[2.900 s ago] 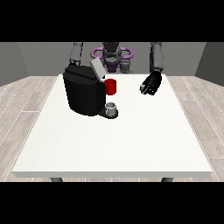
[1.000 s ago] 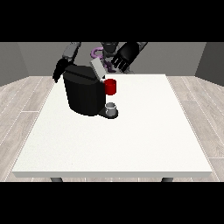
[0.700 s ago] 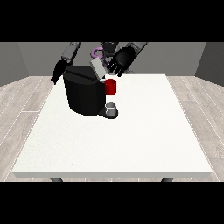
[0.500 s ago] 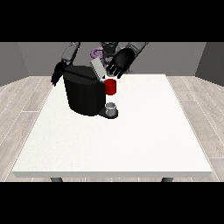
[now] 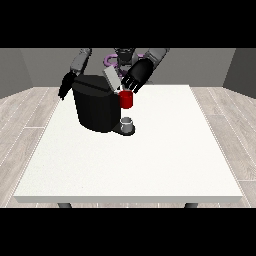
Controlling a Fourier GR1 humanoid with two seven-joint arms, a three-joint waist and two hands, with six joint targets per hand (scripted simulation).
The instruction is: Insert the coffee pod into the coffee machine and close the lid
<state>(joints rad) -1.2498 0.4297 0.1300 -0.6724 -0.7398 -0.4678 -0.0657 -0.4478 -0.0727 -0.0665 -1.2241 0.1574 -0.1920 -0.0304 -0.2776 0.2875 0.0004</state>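
Observation:
The black coffee machine (image 5: 95,107) stands on the table's far left part. Its grey lid (image 5: 111,78) is tilted up and open. A red pod holder (image 5: 126,99) juts from the machine's front, above a small grey cup (image 5: 128,123) on the machine's base. The hand at the view's right (image 5: 138,74) hovers just over the red holder and beside the lid's edge. I cannot make out the coffee pod; it may be hidden under this hand. Behind the machine's left side, the hand at the view's left (image 5: 65,86) hangs with relaxed fingers and holds nothing.
The white table (image 5: 150,160) stretches wide towards the camera, and a wooden floor surrounds it. A purple ring-shaped object (image 5: 111,60) shows behind the machine near the robot's torso.
The hand at the view's right came in from the table's right side, rose beside the lid, then lowered onto the red holder. The other hand came out from behind the machine to its left, and the lid stayed put.

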